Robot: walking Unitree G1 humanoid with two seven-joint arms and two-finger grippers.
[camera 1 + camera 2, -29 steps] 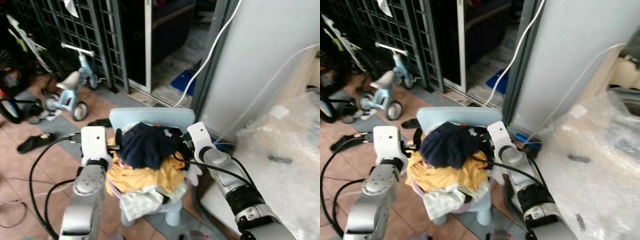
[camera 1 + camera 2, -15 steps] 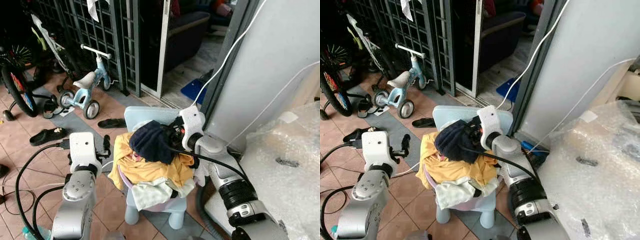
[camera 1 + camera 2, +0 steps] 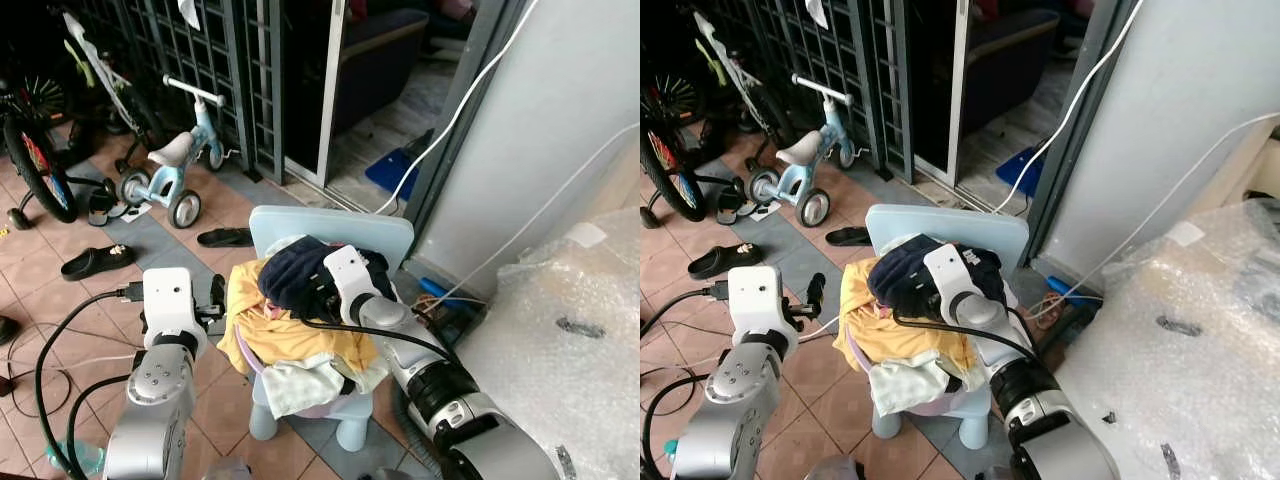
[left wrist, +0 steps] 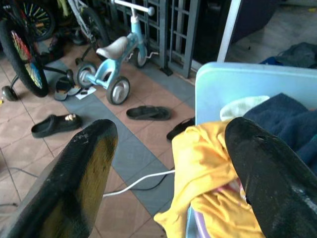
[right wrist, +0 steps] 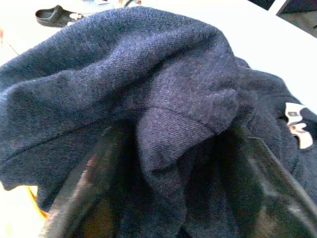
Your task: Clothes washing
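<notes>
1. The navy garment (image 3: 300, 275) lies on top of the clothes pile (image 3: 290, 345) on the light blue plastic chair (image 3: 335, 225).
2. The right pincer (image 5: 173, 198) has its two fingers spread, pushed into the navy fabric; a fold sits between them.
3. The left pincer (image 4: 168, 173) is open, beside the yellow garment (image 4: 208, 168), touching nothing.

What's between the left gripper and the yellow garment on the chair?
Nothing visible. The left gripper hangs open beside the chair, with only air and floor before the yellow garment. The right gripper is already pressed into the navy garment on top.
</notes>
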